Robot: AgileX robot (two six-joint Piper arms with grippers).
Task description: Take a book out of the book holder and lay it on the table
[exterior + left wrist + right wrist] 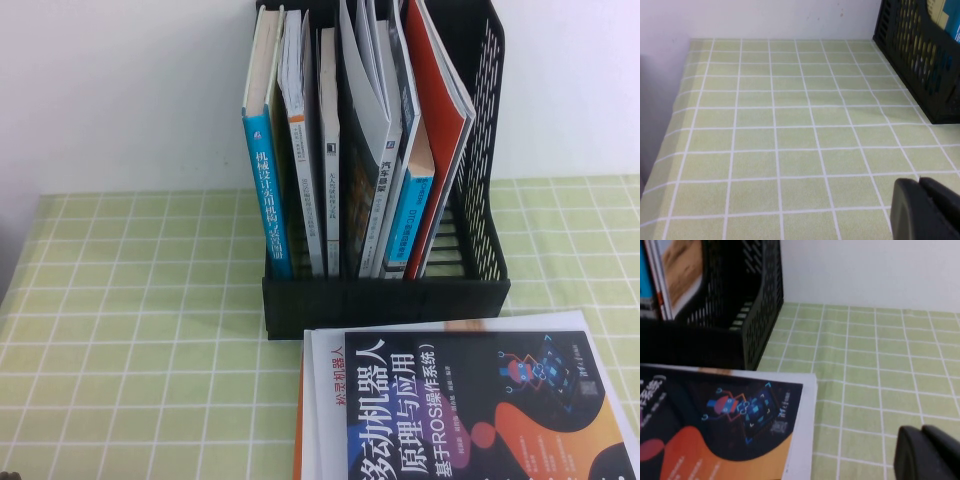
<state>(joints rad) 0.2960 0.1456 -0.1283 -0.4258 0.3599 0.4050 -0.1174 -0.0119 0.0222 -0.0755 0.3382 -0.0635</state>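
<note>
The book, a black-covered paperback with large white Chinese title characters and orange and blue graphics, lies flat, cover up, on the table, just in front of the low front lip of the book holder. A second, white-edged volume lies beneath it, its margin showing along the book's left side and far edge.

The book holder, a tall black slotted file rack, stands upright near the wall at the table's far side. Its slots hold several upright books, among them a blue-spined book at the left and a red-covered book leaning at the right.

Left gripper: appears only in the left wrist view as dark fingers with hardly any gap between them, nothing held, above bare green-checked cloth to the left of the rack's perforated side wall.

Right gripper: appears only in the right wrist view, fingers pressed together and empty, above the cloth just beside the book's right edge; the rack stands beyond it.
</note>
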